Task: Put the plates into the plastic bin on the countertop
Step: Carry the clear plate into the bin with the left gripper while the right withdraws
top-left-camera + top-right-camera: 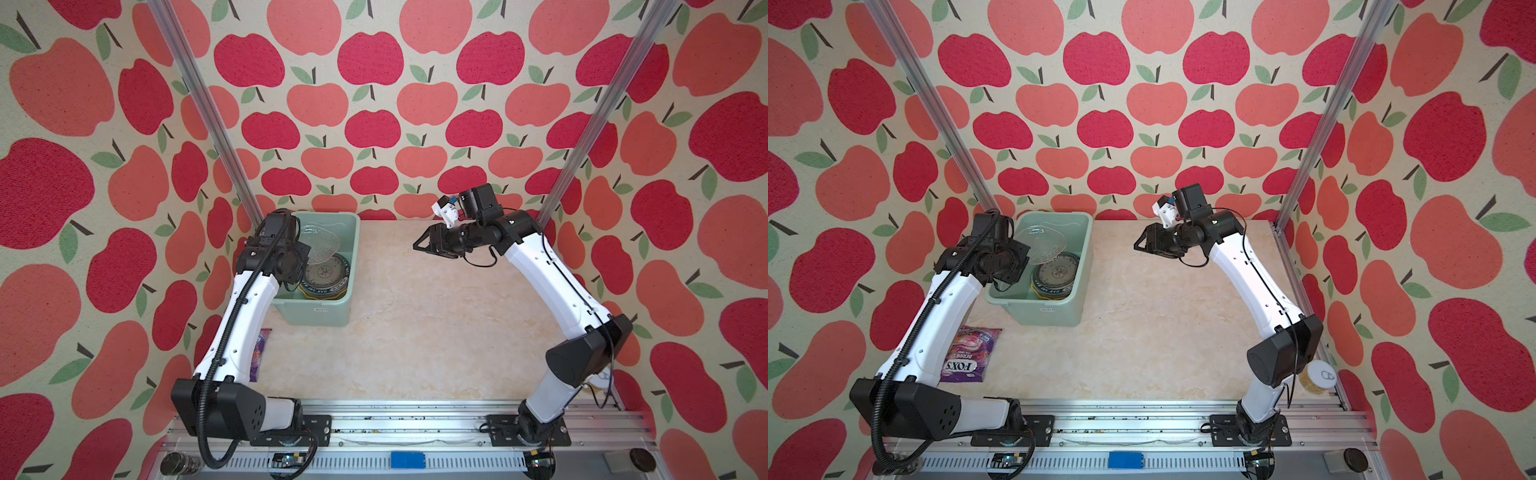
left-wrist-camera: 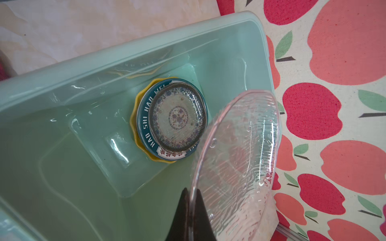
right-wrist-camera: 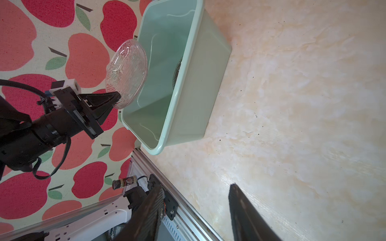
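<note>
Left hand (image 3: 118,97) pinching rim of clear ribbed glass plate (image 1: 320,245), tilted above pale mint plastic bin (image 1: 316,313), left-centre in both top views. Lower flat onto stacked plates (image 1: 326,279) before release; rim pinch likely slippery. Right hand (image 1: 419,245) open, empty.

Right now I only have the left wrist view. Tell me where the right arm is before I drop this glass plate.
Observer: The right gripper hangs open and empty above the countertop, well apart from the plastic bin.
Operator: Confirm the plate is over the bin.
Observer: In both top views the clear glass plate hangs tilted over the bin's far half, above the rim.
Operator: Report plates left outside.
Observer: None in view on the countertop; a candy bag lies beside the left arm.
</note>
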`<state>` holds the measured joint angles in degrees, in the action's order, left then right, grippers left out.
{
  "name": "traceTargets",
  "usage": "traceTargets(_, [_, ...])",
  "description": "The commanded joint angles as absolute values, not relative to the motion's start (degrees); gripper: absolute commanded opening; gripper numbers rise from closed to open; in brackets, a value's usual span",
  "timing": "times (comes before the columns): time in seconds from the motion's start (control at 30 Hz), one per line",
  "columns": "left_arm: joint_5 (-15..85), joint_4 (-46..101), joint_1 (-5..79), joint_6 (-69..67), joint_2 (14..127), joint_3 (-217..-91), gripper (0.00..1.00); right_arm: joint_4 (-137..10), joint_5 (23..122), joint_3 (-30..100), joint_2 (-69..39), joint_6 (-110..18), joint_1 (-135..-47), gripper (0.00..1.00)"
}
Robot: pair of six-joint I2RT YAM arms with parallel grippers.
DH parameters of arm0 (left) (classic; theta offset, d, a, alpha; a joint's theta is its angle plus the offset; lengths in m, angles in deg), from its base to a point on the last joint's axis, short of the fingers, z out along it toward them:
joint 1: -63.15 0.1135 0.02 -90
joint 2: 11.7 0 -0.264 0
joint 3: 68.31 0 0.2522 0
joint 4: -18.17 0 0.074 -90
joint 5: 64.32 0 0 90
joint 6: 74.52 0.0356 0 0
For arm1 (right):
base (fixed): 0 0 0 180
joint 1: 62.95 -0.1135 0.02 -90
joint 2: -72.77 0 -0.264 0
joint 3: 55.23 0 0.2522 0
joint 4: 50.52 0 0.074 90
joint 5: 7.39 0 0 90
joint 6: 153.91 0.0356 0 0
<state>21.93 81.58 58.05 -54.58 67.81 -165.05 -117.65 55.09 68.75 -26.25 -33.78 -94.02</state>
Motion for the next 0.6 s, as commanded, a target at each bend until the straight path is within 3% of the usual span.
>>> traceTargets(0.0, [20.1, 82.8, 57.8, -64.7, 69.8, -166.8, 0.0, -115.7, 52.3, 68.9, -28.2, -33.4, -93.0, 0.54])
traceTargets(0.57, [19.1, 86.9, 55.8, -76.7, 81.3, -169.5, 0.0, -114.7, 49.9, 70.9, -33.4, -33.9, -91.2, 0.53])
